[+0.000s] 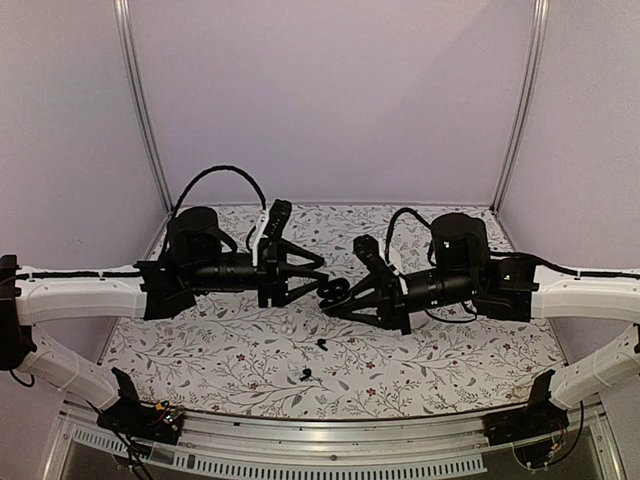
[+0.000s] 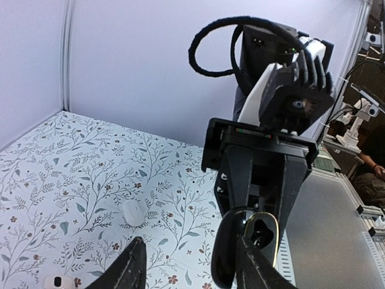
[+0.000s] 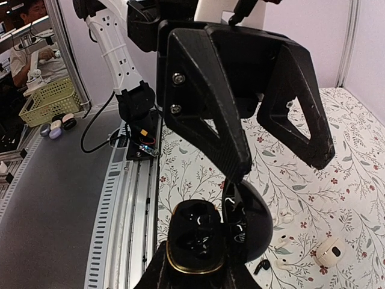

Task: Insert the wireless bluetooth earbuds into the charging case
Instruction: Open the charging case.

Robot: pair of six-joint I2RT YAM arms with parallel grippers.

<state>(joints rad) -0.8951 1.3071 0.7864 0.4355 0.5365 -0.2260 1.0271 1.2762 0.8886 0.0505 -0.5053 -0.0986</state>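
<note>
My right gripper (image 1: 340, 297) is shut on the base of an open black charging case (image 3: 195, 244) with a gold rim. Its lid (image 3: 251, 224) stands open, and it also shows in the left wrist view (image 2: 248, 241). My left gripper (image 1: 318, 272) is open, with one fingertip (image 3: 239, 168) right at the case's lid and the other fingertip (image 3: 319, 158) apart. Two black earbuds (image 1: 321, 343) (image 1: 305, 376) lie on the floral table. In the right wrist view, one black earbud (image 3: 262, 265) and two white earbuds (image 3: 281, 239) (image 3: 280, 262) lie below the case.
A white case (image 3: 329, 251) lies open on the table near the white earbuds. A white pebble-like piece (image 2: 133, 212) lies on the table in the left wrist view. The metal rail (image 1: 330, 435) runs along the table's near edge, and lilac walls stand behind and at both sides.
</note>
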